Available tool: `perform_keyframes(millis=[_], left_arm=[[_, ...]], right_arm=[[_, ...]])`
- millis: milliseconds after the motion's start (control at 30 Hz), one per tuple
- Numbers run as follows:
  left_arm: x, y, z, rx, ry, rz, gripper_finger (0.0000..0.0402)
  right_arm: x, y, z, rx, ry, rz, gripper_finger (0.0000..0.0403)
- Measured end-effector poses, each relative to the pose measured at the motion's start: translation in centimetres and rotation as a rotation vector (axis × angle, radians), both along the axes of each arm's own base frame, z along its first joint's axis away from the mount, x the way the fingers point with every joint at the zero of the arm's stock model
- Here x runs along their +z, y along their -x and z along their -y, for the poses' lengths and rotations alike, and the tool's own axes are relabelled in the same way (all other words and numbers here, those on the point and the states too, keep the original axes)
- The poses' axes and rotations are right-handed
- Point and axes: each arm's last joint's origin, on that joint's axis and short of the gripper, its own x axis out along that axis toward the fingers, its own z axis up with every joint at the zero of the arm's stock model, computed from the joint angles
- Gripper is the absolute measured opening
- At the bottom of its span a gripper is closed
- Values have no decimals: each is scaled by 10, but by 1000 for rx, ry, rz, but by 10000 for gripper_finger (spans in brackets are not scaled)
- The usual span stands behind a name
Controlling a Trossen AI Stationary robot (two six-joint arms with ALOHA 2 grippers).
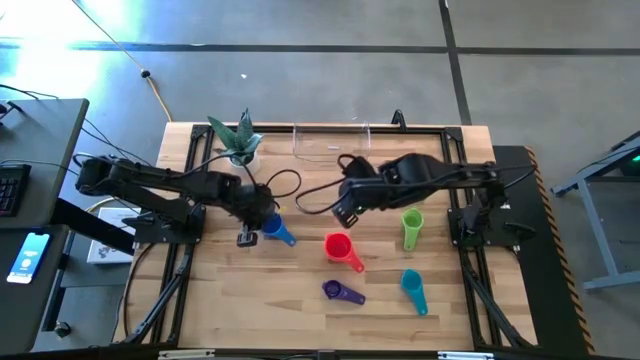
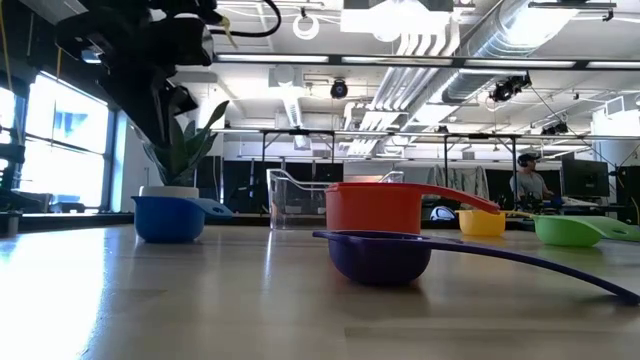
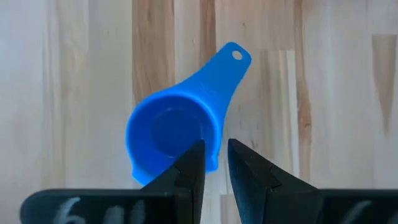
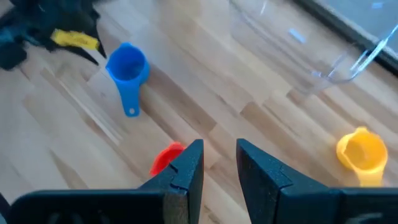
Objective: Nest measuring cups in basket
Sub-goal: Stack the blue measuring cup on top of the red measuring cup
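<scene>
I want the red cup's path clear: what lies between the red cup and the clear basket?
In the high view the right gripper hangs over the stretch between the red cup and the basket; the wood beneath looks bare.

Glossy plastic blue cup, clear plastic basket, smooth wooden table.

Cups: blue, red, green, teal, purple, yellow; basket clear.

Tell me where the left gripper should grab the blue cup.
Probably the rim wall. The blue cup sits upright, mouth up, under the left gripper. Its flat handle sticks out at rim height, so come straight down with one finger inside the bowl, one outside.
</scene>
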Motion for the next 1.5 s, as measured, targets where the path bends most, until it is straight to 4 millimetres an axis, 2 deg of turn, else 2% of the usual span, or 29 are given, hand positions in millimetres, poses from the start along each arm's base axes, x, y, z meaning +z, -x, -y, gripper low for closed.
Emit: perform_keyframes(millis=[133,367,600,833,1067,1500], left_arm=[[0,0,-6,8,-9,2,60],[0,0,-17,35,-16,3,60],[0,-1,-24,-115,-92,21,60],[-14,-9,-35,-70,-80,-38,60],[-32,-16,-43,-11,-52,-121,60],[-32,-16,-45,-45,-69,-119,60]], right_arm=[[10,2,6,32,22,22,87],[10,0,25,56,66,-12,87],[10,-2,49,45,90,-40,87],[9,-1,70,34,73,-58,87],[9,-1,82,52,83,-77,87],[9,1,99,74,85,-101,87]])
